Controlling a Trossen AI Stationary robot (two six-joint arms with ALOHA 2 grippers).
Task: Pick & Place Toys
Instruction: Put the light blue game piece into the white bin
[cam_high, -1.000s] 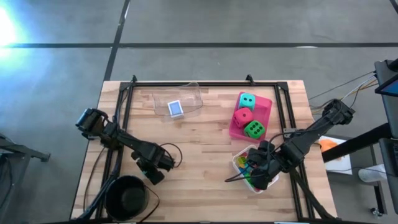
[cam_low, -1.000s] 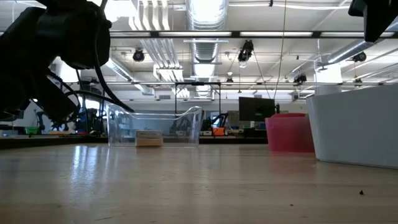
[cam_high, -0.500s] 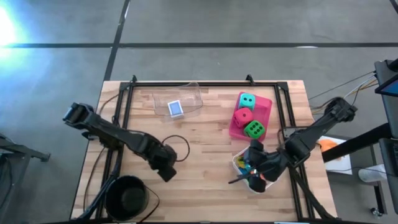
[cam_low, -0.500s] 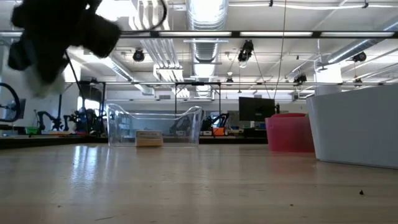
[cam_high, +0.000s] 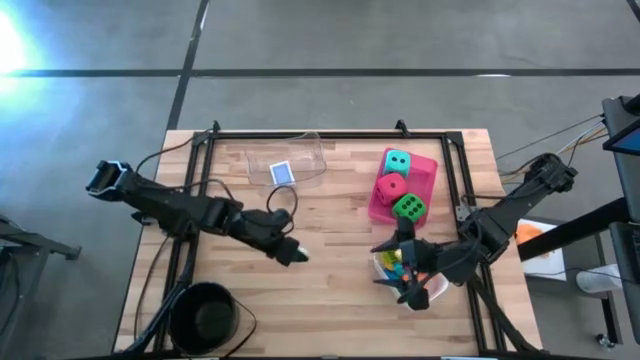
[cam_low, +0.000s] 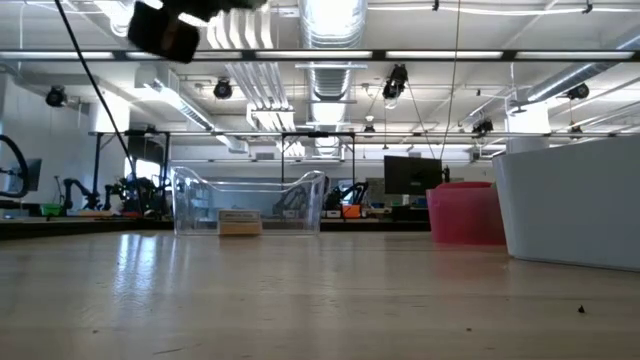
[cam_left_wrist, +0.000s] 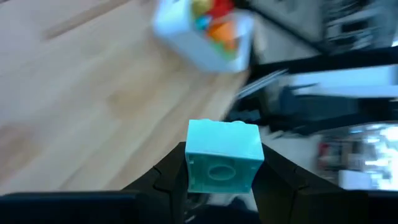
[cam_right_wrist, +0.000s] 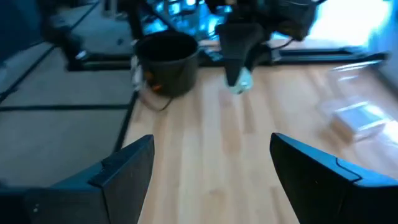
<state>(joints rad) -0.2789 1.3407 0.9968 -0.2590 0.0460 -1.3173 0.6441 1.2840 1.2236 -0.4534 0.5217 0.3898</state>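
Teal plastic brick (cam_left_wrist: 224, 155) sits clamped between the left fingers (cam_left_wrist: 166, 177), above the counter (cam_high: 330, 240); light, stiff, slippery, best held by flat sides. Right fingers (cam_right_wrist: 127, 168) stand apart, empty.

No readable text anywhere, tbh. Blue card box (cam_high: 283, 174) in clear tray (cam_high: 310, 150), far side: print too small to make out. Dice (cam_high: 398, 161) in pink tray (cam_high: 428, 172): dots only, no numbers. No labels, no brands.
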